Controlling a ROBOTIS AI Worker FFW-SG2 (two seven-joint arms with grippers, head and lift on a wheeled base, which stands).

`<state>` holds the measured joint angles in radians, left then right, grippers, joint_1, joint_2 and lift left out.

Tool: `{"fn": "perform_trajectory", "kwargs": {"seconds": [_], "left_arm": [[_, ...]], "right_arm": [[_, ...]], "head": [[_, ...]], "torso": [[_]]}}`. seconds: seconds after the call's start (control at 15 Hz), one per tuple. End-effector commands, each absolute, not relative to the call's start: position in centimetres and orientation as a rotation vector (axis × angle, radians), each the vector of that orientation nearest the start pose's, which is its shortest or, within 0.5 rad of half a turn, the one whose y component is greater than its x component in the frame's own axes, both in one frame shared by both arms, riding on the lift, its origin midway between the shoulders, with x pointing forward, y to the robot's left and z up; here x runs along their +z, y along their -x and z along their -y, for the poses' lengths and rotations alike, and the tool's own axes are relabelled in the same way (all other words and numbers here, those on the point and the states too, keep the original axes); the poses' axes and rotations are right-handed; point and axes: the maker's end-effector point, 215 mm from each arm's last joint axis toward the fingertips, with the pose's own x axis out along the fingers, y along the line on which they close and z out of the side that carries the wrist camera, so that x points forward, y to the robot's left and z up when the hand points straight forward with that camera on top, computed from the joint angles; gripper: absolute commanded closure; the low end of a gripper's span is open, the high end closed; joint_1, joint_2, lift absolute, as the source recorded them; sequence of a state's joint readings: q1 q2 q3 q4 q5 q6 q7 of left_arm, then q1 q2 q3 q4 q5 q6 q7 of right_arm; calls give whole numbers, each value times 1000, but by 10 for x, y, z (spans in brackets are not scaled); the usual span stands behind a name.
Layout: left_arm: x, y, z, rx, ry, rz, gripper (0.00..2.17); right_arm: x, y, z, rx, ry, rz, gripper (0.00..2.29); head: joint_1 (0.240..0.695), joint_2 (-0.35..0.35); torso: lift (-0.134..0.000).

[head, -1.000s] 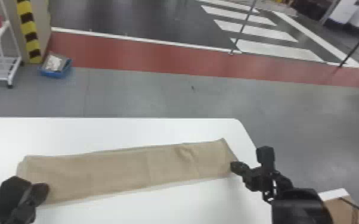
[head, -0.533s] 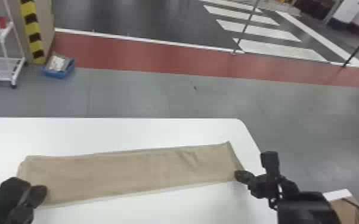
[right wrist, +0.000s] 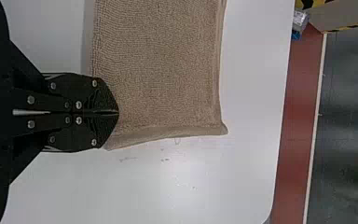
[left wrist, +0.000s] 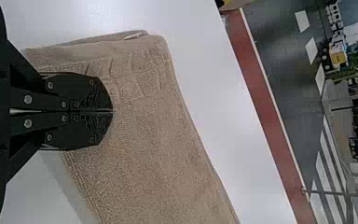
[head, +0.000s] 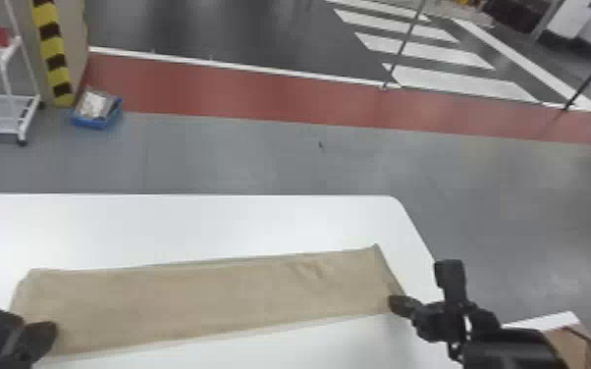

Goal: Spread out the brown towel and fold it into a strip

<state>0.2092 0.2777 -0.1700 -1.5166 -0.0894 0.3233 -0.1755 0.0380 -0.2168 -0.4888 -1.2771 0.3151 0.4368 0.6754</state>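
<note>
The brown towel (head: pixel 201 299) lies as a long flat strip across the table, slightly slanted, with small wrinkles near its right end. At its near left corner, my left gripper (head: pixel 34 338) is shut on the cloth; in the left wrist view the left gripper (left wrist: pixel 112 111) has its tips together over the towel (left wrist: pixel 140 135), beside some creases. My right gripper (head: pixel 397 304) is shut on the near right corner. From the right wrist, the right gripper (right wrist: pixel 118 113) covers that corner, and the towel (right wrist: pixel 163 70) looks smooth with a raised end edge.
The white table (head: pixel 186 221) has its rounded far right corner beyond the towel. A cardboard box (head: pixel 574 343) stands at the lower right, beside the right arm. On the floor farther off are a blue bin (head: pixel 95 115) and a white rack (head: pixel 24 113).
Both grippers have come closer to the robot, and the towel has slid with them. Its right end has also moved a little to the right, and the wrinkles there look smaller.
</note>
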Motion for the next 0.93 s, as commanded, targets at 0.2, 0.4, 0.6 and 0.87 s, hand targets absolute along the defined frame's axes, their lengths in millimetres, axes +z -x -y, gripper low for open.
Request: {"fn": "perform_trajectory", "kwargs": {"seconds": [0.2, 0.4, 0.6, 0.87], "left_arm": [[-586, -443, -242, -310, -322, -625, 1747], [-565, -453, -227, -326, -300, -571, 1727], [-548, -453, -227, -322, -285, -538, 1261], [-528, -462, -244, -312, -215, -514, 373]], "right_arm": [[-582, -398, 488, 55, 3, -824, 1862], [-568, -411, 492, 53, 19, -781, 1467], [-537, -448, 489, 85, 61, -674, 184], [-508, -479, 488, 103, 30, -626, 43]], "head": [[695, -312], [695, -322], [695, -331], [695, -311]], "torso": [[0], [0], [0], [0]]}}
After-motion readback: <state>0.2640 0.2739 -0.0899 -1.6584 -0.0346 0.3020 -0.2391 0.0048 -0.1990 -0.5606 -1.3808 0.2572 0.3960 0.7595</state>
